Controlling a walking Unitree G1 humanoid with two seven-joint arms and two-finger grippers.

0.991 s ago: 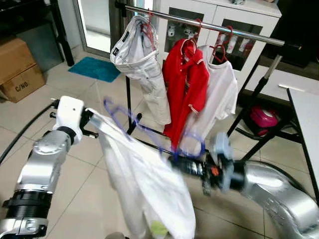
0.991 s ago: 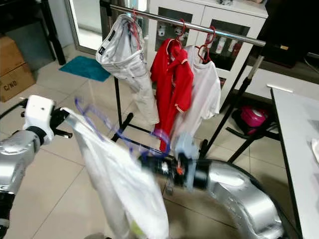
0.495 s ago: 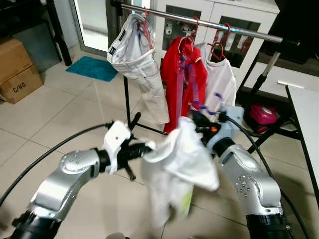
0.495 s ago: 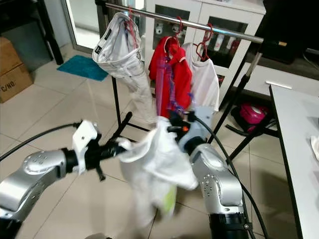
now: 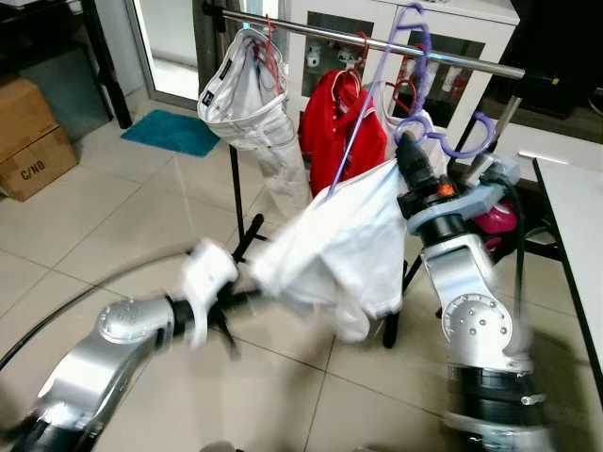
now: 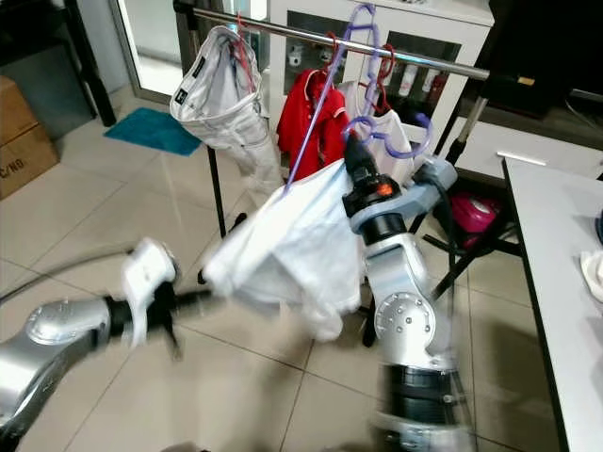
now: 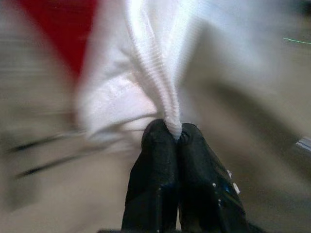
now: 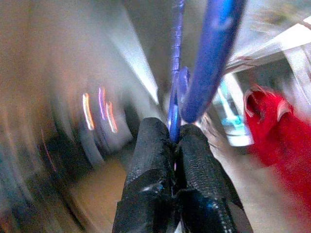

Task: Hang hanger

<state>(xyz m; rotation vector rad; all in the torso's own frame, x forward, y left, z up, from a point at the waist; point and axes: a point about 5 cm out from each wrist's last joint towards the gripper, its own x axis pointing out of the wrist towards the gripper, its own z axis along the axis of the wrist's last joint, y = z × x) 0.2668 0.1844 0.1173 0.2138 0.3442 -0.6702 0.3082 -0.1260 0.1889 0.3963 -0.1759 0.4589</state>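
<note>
Your right claw [image 8: 174,138] is raised at about one o'clock from centre in the head views, its fingers [image 8: 150,160] pinched tight on the purple hanger [image 5: 415,66]. That hanger stands tilted, its hook beside your right claw and its shoulder end at the height of the metal clothes rail [image 5: 311,31], at the rail's right half; you cannot tell whether that end touches the rail. A white garment [image 5: 344,250] hangs from the hanger and stretches down toward eight o'clock, where your left claw [image 7: 175,138] is clamped on a ribbed fold of that cloth. The left arm is blurred.

On the rail hang pale trousers [image 5: 250,94] at eleven o'clock, then a red shirt [image 5: 334,122], then a white shirt [image 6: 388,135] on a red hanger [image 6: 384,64], partly behind the purple one. A teal mat [image 5: 174,132] lies on the tiled floor [image 5: 85,217] at ten o'clock, a cardboard box [image 5: 33,132] at nine, and a white worktop [image 6: 556,264] runs along three o'clock.
</note>
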